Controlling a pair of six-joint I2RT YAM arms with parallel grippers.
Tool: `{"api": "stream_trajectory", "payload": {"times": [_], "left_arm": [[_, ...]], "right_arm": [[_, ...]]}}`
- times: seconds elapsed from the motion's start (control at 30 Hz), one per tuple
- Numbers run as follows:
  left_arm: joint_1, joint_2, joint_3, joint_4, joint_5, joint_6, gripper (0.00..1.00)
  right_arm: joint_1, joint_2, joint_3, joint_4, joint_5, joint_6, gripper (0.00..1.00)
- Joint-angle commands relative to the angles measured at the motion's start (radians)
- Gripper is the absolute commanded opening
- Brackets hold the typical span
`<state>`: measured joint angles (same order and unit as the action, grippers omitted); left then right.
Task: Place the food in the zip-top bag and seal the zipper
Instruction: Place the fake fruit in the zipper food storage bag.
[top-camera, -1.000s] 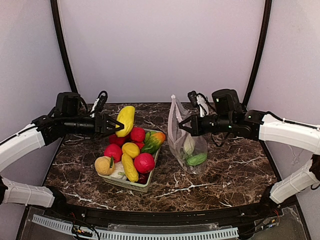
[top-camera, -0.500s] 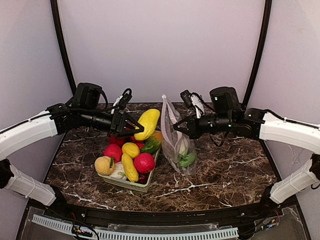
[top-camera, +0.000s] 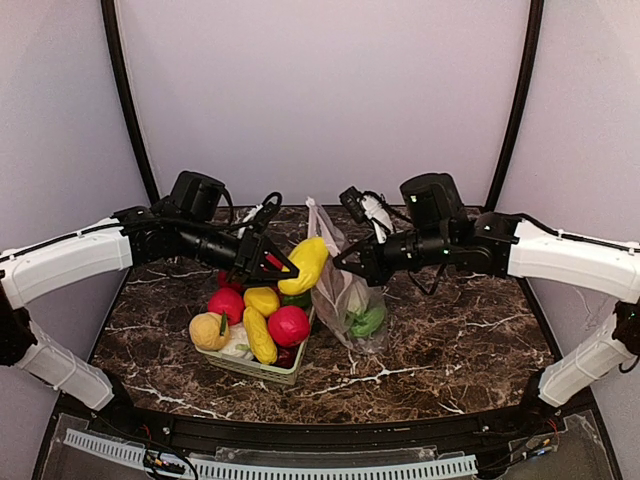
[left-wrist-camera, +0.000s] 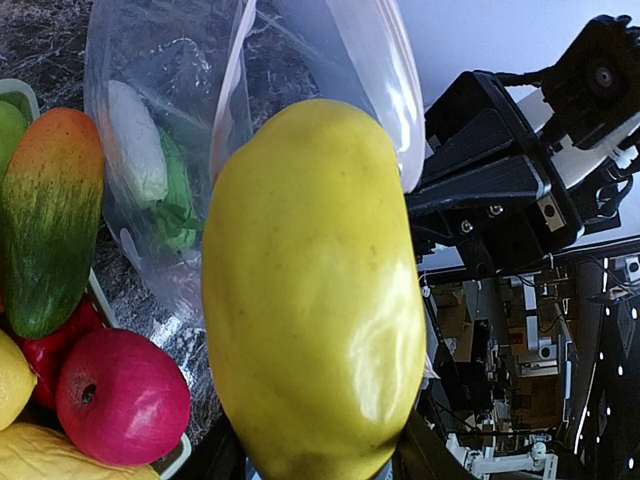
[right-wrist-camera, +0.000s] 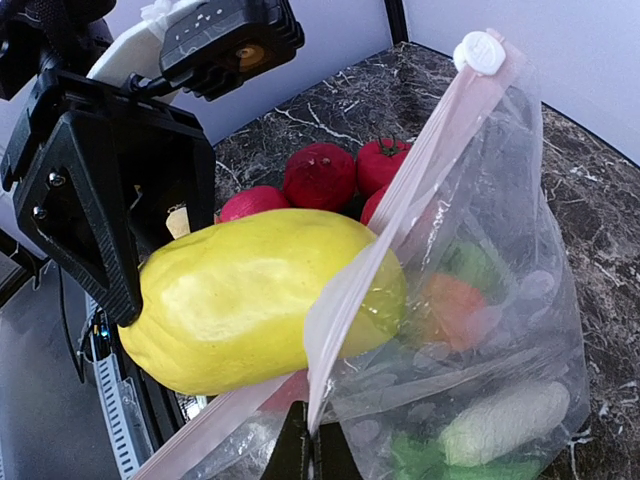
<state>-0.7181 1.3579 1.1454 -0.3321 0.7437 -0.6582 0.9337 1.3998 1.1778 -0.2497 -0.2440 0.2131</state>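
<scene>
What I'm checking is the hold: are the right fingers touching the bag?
Touching. The right wrist view shows the shut right fingers pinching the bag at its open rim, the clear film running straight down into their tips.

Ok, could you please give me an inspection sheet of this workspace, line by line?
surface: dark marble table, no spills seen
job's things: yellow fruit at the mouth of the zip-top bag; green vegetable and white piece inside; zipper unsealed
clutter: pale green basket holding a red fruit and other food
jaws: left jaws closed on the yellow fruit; right jaws shut on the zip-top bag's edge
cables: black loops at the wrists
surroundings: pale walls, black poles
</scene>
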Motion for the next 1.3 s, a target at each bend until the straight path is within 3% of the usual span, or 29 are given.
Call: {"api": "stream_trajectory", "payload": {"times": [0.0, 0.4, 1.03, 1.27], "left_arm": [[-0.004, 0.013, 0.032, -0.027, 0.011, 0.007, 0.37], [0.001, 0.084, 0.120, -0.136, 0.003, 0.057, 0.37], [0.005, 0.156, 0.109, 0.050, -0.017, -0.068, 0.40], [0.005, 0.154, 0.099, 0.019, -0.088, -0.029, 0.45]], "right_arm": [[0.031, 0.020, 0.043, -0.027, 0.032, -0.039, 0.00], [0.076, 0.033, 0.085, -0.081, 0.026, -0.077, 0.00], [0.125, 0.123, 0.142, -0.132, 0.056, -0.052, 0.00], [0.125, 0.113, 0.155, -0.106, 0.116, 0.018, 0.00]]}}
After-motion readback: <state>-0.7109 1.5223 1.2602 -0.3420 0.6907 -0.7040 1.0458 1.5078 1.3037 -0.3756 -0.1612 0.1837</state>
